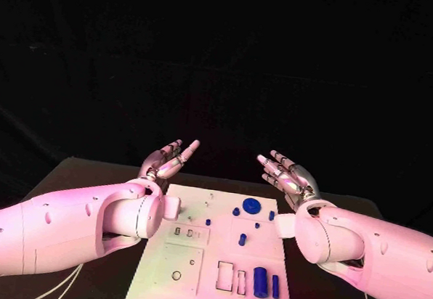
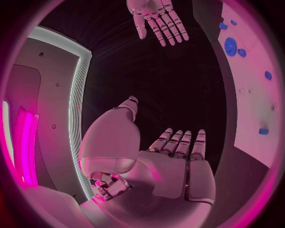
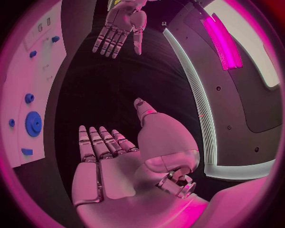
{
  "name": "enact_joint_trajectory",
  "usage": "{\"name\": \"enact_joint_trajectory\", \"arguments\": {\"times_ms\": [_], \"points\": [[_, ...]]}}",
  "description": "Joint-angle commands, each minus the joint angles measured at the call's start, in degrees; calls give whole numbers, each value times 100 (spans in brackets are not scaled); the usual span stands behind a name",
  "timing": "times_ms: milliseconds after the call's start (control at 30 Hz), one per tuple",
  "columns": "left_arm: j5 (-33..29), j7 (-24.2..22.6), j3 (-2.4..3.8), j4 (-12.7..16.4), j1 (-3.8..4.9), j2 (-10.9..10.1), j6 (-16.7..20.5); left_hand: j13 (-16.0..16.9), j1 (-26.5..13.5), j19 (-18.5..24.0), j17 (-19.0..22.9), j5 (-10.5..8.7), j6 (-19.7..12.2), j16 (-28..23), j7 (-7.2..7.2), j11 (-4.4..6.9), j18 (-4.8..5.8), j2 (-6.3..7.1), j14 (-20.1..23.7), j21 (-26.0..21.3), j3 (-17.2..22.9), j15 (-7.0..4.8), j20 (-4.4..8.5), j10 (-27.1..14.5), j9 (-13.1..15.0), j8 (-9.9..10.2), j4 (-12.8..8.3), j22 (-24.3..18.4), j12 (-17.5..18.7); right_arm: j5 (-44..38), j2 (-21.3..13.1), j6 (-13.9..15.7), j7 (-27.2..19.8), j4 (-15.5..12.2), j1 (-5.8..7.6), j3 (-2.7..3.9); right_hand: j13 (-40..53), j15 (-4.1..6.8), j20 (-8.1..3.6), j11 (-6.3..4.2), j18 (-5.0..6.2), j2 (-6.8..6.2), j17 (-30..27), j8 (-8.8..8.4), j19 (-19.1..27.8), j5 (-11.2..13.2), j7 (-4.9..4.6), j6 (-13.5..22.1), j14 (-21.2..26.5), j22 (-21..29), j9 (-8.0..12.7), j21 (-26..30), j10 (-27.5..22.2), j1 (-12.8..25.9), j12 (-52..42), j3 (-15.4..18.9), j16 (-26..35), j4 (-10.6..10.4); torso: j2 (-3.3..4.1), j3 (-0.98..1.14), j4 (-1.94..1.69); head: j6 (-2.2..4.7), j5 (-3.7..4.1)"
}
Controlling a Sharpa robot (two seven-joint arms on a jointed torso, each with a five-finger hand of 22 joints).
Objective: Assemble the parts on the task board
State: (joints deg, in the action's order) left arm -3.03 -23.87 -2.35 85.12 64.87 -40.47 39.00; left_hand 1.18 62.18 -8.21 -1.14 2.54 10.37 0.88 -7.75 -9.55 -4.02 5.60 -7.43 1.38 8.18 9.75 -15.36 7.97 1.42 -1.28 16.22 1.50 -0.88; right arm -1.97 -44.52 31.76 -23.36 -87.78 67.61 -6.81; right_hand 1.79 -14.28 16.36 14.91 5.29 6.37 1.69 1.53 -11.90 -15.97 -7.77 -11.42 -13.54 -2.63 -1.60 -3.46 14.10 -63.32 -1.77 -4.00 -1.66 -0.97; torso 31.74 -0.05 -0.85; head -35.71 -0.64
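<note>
Both hands raised, parts untouched on the board.

The blue parts (image 1: pixel 251 206) lie on the task board (image 1: pixel 164 290), below and nearer the robot than both hands' fingertips. The left hand (image 1: pixel 168 158) and right hand (image 1: pixel 289 174) hover with palms facing each other beyond the board's far edge (fingers straight, spread, holding nothing).

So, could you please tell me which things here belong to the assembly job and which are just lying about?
Belonging to the job:
- white rectangular task board
- large round blue gear part
- tall blue cylinder part
- slim blue bar part
- left hand and right hand, both open, raised beyond the board, holding nothing

Just lying about:
- black table, which merely carries the board
</note>
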Motion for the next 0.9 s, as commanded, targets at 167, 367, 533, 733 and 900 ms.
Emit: {"name": "enact_joint_trajectory", "arguments": {"times_ms": [167, 367, 533, 733, 900], "points": [[-65, 96, 5, 8, 8, 11, -230, 130, 492, -1103, -159, 40, 934, 295, -710, -383, -177, -54, -1151, 484, 108, 372, -167, 1033, 128, -219, 50, 270, -244, -396, 11, -1187, 484, 51, 159, -130, 225, 180, 20, -90, 272, 4, 224, 520, -1949, 79, -889, -2378, -2969, -472, -252, -959, 3006, -1140, -567, -316, -583, 877, 1, -1, -1, 0, 0], [-54, 127, 6, 183, 33, -370, -448, 351, 864, -2991, -412, 39, 2621, 959, -743, -370, -253, -198, -3579, 1410, 176, 205, -124, 3648, 321, -639, 20, 706, -841, -1635, -75, -557, 308, 318, 304, -133, 185, 343, 15, -224, 441, -81, 203, 605, -2615, 99, -792, -3412, -3731, -592, -247, -1318, 3690, -1216, -560, -507, -600, 1167, 131, 12, -6, -64, 69], [-49, 138, 13, 322, 46, -497, -495, 289, 1222, -3448, -438, 39, 3461, 1063, -652, -237, -501, -210, -4246, 1740, 160, 30, -97, 4203, 353, -762, -45, 829, -845, -2389, -95, -669, 430, 347, 370, -131, 174, 492, -33, -365, 522, -133, 196, 576, -2929, 119, -665, -3965, -4248, -632, -219, -1509, 4156, -1122, -485, -722, -583, 1314, 201, 9, -12, -73, 91], [40, 184, 47, 601, 73, -755, -603, 281, 1463, -3663, -470, 41, 3891, 1067, -572, -138, -625, -197, -4630, 1980, 94, -77, -88, 4606, 331, -788, -112, 930, -816, -3487, -132, -855, 711, 359, 491, -129, 178, 635, -169, -476, 533, -224, 205, 477, -3255, 124, -571, -4247, -4774, -670, -216, -1695, 4533, -998, -343, -978, -553, 1439, 333, 3, -29, -97, 125], [126, 211, 61, 898, 156, -1006, -798, 298, 1617, -3744, -535, 41, 4128, 1107, -515, -58, -640, -210, -4936, 2146, 45, -166, -62, 4915, 309, -801, -185, 1007, -804, -4629, -150, -1099, 1217, 422, 624, -124, 194, 824, -353, -625, 532, -380, 259, 476, -3614, 25, -446, -4516, -5353, -773, -229, -1959, 4971, -891, -315, -1104, -629, 1534, 509, -8, -54, -67, 168]]}}
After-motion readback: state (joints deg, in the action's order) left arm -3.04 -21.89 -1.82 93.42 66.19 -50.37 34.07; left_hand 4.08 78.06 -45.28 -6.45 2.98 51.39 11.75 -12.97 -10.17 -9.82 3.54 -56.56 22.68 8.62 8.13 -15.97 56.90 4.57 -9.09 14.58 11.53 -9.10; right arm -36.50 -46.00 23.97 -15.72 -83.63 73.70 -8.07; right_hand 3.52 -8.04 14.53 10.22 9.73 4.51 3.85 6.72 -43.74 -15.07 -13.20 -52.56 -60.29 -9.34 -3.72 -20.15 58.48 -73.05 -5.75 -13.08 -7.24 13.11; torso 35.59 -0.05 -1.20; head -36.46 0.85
